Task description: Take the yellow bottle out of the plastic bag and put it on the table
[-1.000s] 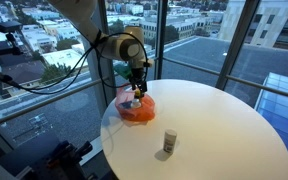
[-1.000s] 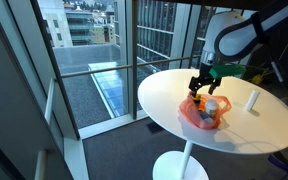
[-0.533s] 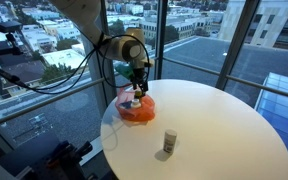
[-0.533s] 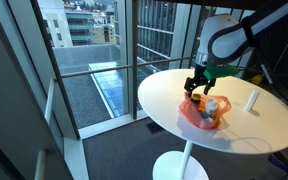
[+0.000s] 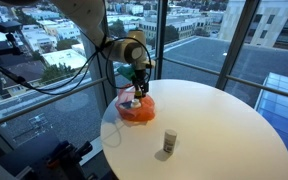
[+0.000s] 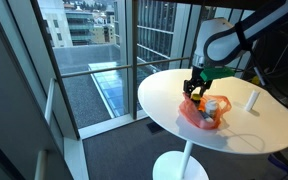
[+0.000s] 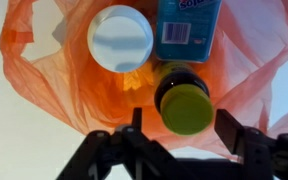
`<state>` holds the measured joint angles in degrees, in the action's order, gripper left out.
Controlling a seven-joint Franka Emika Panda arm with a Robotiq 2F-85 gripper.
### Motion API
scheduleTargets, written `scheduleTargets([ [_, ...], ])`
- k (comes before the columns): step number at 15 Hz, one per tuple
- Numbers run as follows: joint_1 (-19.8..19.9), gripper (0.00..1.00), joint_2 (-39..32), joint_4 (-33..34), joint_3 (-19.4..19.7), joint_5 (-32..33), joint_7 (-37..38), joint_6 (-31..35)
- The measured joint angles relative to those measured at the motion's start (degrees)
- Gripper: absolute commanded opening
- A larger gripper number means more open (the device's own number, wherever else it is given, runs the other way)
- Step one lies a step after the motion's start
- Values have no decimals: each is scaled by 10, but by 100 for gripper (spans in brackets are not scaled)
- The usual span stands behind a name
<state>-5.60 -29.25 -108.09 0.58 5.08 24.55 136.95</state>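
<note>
An orange plastic bag (image 5: 137,111) lies open near the edge of the round white table (image 5: 214,120); it also shows in the other exterior view (image 6: 205,113) and fills the wrist view (image 7: 44,70). Inside it are a dark bottle with a yellow-green cap (image 7: 187,108), a white round lid (image 7: 120,38) with a bit of yellow showing under its edge, and a blue-labelled pack (image 7: 187,30). My gripper (image 7: 182,128) is open just above the bag, its fingers on either side of the yellow-green cap without touching it. It shows in both exterior views (image 5: 136,93) (image 6: 195,92).
A small white bottle (image 5: 169,143) stands upright on the table apart from the bag, also seen in an exterior view (image 6: 251,99). Tall glass windows (image 6: 94,60) stand close behind the table. The table edge (image 5: 106,135) is right beside the bag.
My gripper has moved down a little and closer over the bag. The bag and the white bottle have not moved.
</note>
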Motion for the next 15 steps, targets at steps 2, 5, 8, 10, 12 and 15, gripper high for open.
scheduleTargets([
  [2, -2, 38, -1, 3, 1, 0, 0, -1],
  [5, -7, 16, -1, 9, 3, 0, 0, -3],
  [8, -14, 43, -1, 17, 7, 0, 0, -12],
  [10, -16, 45, 0, 19, 9, 0, 1, -19],
  [12, -18, 59, 0, 19, 12, 0, 1, -22],
  [15, -18, 81, 0, 20, 13, 0, 1, -25],
])
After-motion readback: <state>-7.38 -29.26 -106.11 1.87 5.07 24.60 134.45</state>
